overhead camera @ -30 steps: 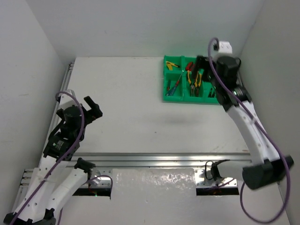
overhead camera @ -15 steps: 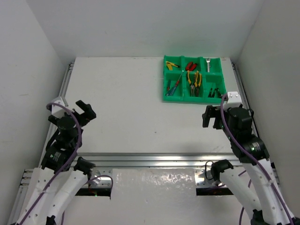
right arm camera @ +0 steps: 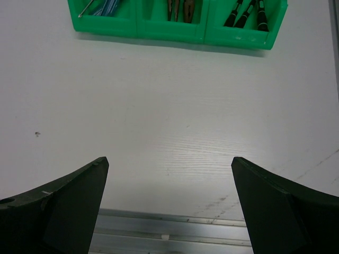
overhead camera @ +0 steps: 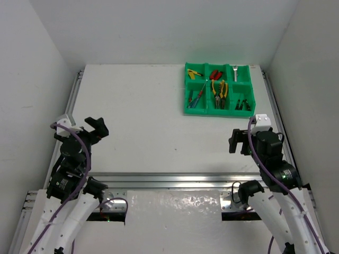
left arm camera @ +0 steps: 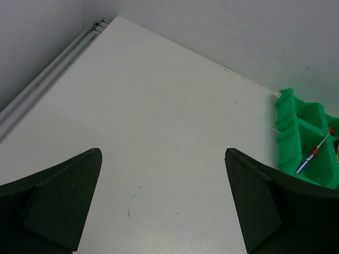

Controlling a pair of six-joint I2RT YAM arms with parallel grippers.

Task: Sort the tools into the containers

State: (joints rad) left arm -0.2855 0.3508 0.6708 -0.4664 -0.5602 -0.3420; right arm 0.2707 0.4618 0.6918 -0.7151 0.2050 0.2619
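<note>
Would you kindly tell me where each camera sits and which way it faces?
Top external: above and behind the robot, looking down on the table and green tray; left pincer and right pincer show.
Left wrist: on the left arm, facing across the table toward the tray's corner; its open fingers show.
Right wrist: on the right arm, facing the tray's near row; its open fingers show.
Shared: all three see the tray.

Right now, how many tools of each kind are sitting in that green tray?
Yellow-handled pliers: 2
Red utility knives: 2
Yellow utility knife: 1
Silver wrench: 1
Black-handled screwdrivers: 3
Coloured-handled screwdrivers: about 3, they overlap
Total: about 12, all in the green tray
</note>
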